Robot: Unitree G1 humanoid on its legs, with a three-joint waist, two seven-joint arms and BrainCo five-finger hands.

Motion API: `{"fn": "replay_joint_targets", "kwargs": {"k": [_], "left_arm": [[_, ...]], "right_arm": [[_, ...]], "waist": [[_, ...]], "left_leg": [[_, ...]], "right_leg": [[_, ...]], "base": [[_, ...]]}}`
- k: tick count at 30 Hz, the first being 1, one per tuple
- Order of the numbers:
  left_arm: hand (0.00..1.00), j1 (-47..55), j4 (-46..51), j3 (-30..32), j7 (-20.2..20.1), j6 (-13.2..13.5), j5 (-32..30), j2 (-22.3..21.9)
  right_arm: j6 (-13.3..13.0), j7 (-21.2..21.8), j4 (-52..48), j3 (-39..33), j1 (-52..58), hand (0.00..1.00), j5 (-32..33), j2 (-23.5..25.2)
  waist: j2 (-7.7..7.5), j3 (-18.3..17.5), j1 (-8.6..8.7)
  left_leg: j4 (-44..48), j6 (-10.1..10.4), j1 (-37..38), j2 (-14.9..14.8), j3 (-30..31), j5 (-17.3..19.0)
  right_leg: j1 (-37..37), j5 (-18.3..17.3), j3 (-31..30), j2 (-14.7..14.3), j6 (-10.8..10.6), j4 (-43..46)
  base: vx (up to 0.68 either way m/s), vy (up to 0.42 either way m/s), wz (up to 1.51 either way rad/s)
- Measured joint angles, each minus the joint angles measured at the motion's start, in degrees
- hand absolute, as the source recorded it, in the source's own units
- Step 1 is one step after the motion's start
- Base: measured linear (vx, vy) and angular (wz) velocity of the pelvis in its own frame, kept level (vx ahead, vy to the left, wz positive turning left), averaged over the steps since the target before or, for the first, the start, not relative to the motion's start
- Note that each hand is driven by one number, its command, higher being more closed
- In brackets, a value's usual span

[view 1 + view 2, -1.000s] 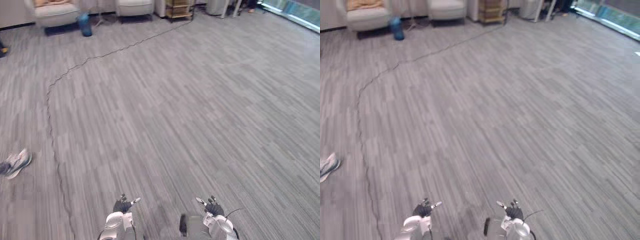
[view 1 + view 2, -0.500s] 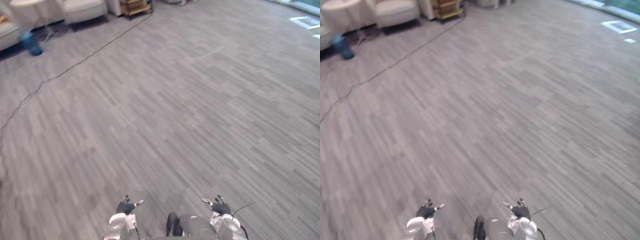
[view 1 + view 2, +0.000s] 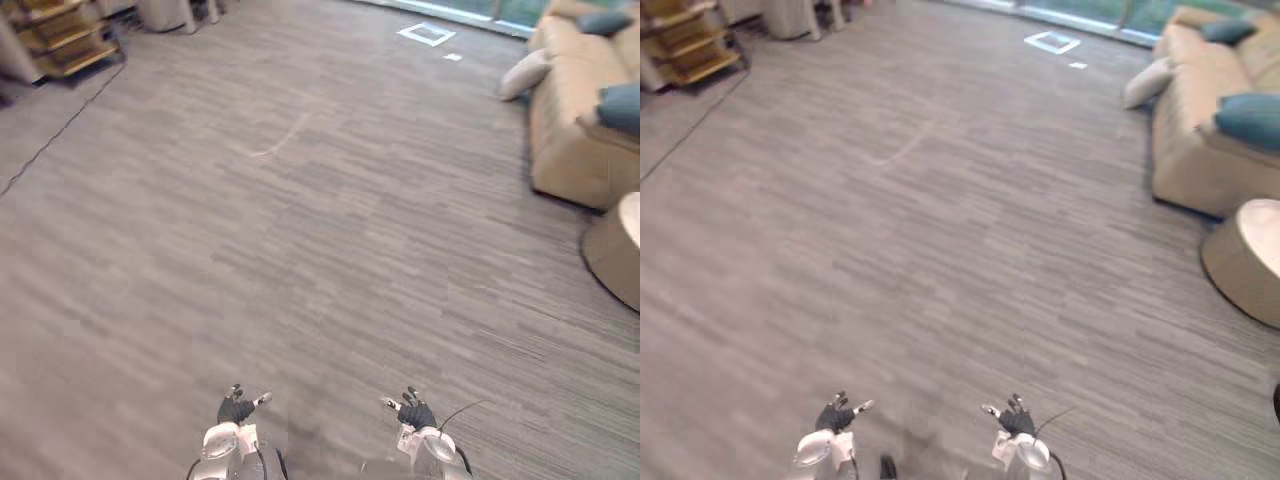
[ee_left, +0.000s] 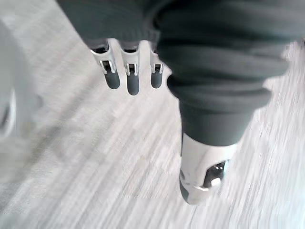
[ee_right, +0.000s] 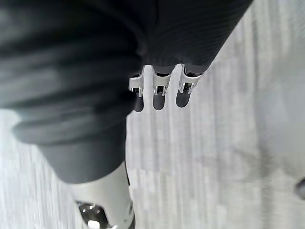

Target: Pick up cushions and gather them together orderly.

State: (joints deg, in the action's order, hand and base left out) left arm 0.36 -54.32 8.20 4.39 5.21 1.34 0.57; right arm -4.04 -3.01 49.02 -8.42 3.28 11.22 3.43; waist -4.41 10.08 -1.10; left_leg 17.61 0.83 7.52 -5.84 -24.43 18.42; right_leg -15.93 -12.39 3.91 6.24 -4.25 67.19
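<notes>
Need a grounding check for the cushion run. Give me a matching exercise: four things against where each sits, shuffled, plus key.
Things:
1 blue cushion
2 pale cushion
3 wooden shelf
4 round stool

Places:
a far left of the room
b on the floor by the sofa, nearer the robot
c on the sofa's seat
d propped against the sofa's side

Pairs: 1-c, 2-d, 3-a, 4-b

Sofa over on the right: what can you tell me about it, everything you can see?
The sofa is beige, looks soft and fabric-covered, and stands on the grey floor at the far right, cut off by the picture's edge. A near teal cushion lies on its seat, a far teal cushion at its farther end. A pale cushion leans against its outer side. A round low table stands close beside it.
</notes>
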Motion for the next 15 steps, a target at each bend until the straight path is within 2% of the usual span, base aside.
{"fn": "replay_joint_targets", "kwargs": {"k": [1,2,3,4,5,6,7,8,9,10,11,12,13,14,15], "left_arm": [[0.00,-0.3,-0.2,-0.6,0.1,0.0,0.0,0.1],[0.00,-1.2,-1.5,-1.5,0.1,-0.1,0.0,0.2],[0.00,-1.2,-1.6,-1.5,0.1,-0.1,0.0,0.2],[0.00,-1.8,-2.4,-2.6,0.2,-0.4,0.0,0.4],[0.00,-2.2,-2.8,-4.2,0.1,-0.5,-0.1,0.8],[0.00,-2.2,-2.8,-4.5,0.1,-0.5,-0.1,0.9],[0.00,-2.3,-4.3,-5.1,-0.1,-0.6,-0.1,0.8],[0.00,-2.5,-4.9,-4.5,-0.4,-0.6,-0.8,0.1],[0.00,-2.5,-4.8,-4.3,-0.5,-0.6,-1.1,-0.2],[0.00,-2.6,-4.8,-3.9,-0.8,-0.6,-1.4,-0.9],[0.00,-2.1,-4.6,-2.2,-0.9,-0.6,-1.5,-1.1],[0.00,-2.1,-4.4,-1.5,-0.9,-0.6,-1.6,-1.2],[0.00,-1.3,-2.8,0.2,-1.0,-0.6,-1.5,-1.6],[0.00,0.0,-1.4,1.2,-0.9,-0.6,-1.5,-1.6],[0.00,0.3,-0.4,1.3,-1.0,-0.5,-1.4,-1.6]], "right_arm": [[-0.2,0.0,-1.2,-0.2,-0.1,0.00,0.0,0.0],[-0.3,0.1,-1.7,-0.7,-1.0,0.00,0.0,-0.3],[-0.3,0.1,-1.6,-0.8,-1.0,0.00,0.0,-0.4],[-0.6,0.2,-0.5,-0.9,-1.5,0.00,0.0,-1.3],[-0.6,0.3,0.5,-0.9,-1.8,0.00,-0.1,-2.2],[-0.6,0.3,0.6,-0.9,-1.8,0.00,-0.1,-2.3],[-0.5,0.4,2.5,-1.5,-1.9,0.00,-0.2,-3.8],[-0.4,0.3,3.3,-3.1,-3.2,0.00,-0.7,-4.4],[-0.4,0.3,3.3,-3.7,-3.3,0.00,-0.9,-4.5],[0.1,0.3,3.3,-4.8,-2.9,0.00,-2.0,-4.6],[0.2,0.4,2.8,-4.4,-2.8,0.00,-2.3,-4.6],[0.2,0.3,2.5,-4.2,-2.8,0.00,-2.3,-4.5],[0.5,0.3,1.8,-3.4,-2.8,0.00,-2.3,-4.0],[0.6,0.2,1.8,-1.6,-2.9,0.00,-2.3,-2.9],[0.6,0.2,1.7,-0.9,-3.2,0.00,-2.3,-2.4]], "waist": [[0.35,0.2,0.63],[0.90,0.6,2.00],[0.95,0.7,2.05],[1.23,0.8,2.50],[0.96,0.7,2.99],[0.87,0.7,3.18],[1.44,0.8,4.18],[3.90,0.8,3.88],[4.09,1.0,4.12],[4.97,1.3,4.86],[5.83,1.7,4.69],[6.18,2.0,4.63],[6.44,2.6,3.71],[5.53,3.0,2.27],[5.06,3.1,2.28]], "left_leg": [[-2.0,0.3,2.1,-0.1,-0.5,0.1],[-5.6,0.4,6.7,-0.5,-2.1,0.0],[-5.8,0.4,7.1,-0.5,-2.1,0.0],[-7.3,0.4,10.2,-0.7,-2.3,0.0],[-8.8,0.5,13.0,0.0,-1.5,0.0],[-8.9,0.5,13.4,0.4,-1.3,0.0],[-10.0,1.3,16.6,0.6,0.8,-0.5],[-8.5,7.5,16.5,-1.0,1.9,-4.5],[-7.3,8.4,16.4,-1.0,2.7,-5.9],[-0.2,8.6,14.5,-2.4,5.3,-10.5],[15.7,8.7,8.1,-5.5,8.9,-16.8],[21.8,8.8,5.4,-6.7,10.4,-17.9],[38.4,8.6,-1.2,-9.4,11.6,-16.6],[47.6,8.0,-6.5,-10.2,11.9,-13.3],[48.8,7.3,-9.2,-10.1,12.1,-12.0]], "right_leg": [[-3.0,-1.4,3.6,0.7,0.7,-2.3],[-7.1,-2.7,11.2,1.7,2.5,-11.4],[-7.2,-2.8,11.8,1.7,2.8,-12.4],[-8.5,-2.0,16.3,1.3,4.3,-22.3],[-8.5,3.4,17.7,-0.4,5.2,-38.6],[-8.3,4.1,17.7,-0.6,5.1,-40.2],[-7.6,11.3,16.4,-1.8,14.5,-41.9],[-8.5,7.2,16.3,-2.0,14.1,-37.2],[-8.4,6.0,16.4,-1.7,14.2,-36.0],[-6.3,2.6,16.3,-2.7,14.0,-35.1],[-2.3,0.8,15.7,-4.6,13.7,-37.8],[-0.6,0.5,15.2,-5.6,13.5,-38.9],[4.8,-0.4,13.6,-8.4,14.1,-42.3],[10.5,-1.7,11.3,-9.8,14.9,-44.9],[12.8,-2.1,10.8,-10.1,14.9,-46.2]], "base": [[0.67,0.153,-0.28],[0.57,0.103,-0.16],[0.60,0.040,-0.21],[0.77,-0.054,-0.08],[0.65,-0.064,-0.04],[0.70,-0.091,0.15],[0.56,-0.060,-0.08],[0.69,-0.097,-0.09],[0.66,-0.160,-0.22],[0.68,-0.239,-0.12],[0.66,-0.233,-0.18],[0.61,-0.188,-0.52],[0.67,-0.122,-0.84],[0.56,-0.091,-0.88],[0.66,-0.082,-0.70]]}}
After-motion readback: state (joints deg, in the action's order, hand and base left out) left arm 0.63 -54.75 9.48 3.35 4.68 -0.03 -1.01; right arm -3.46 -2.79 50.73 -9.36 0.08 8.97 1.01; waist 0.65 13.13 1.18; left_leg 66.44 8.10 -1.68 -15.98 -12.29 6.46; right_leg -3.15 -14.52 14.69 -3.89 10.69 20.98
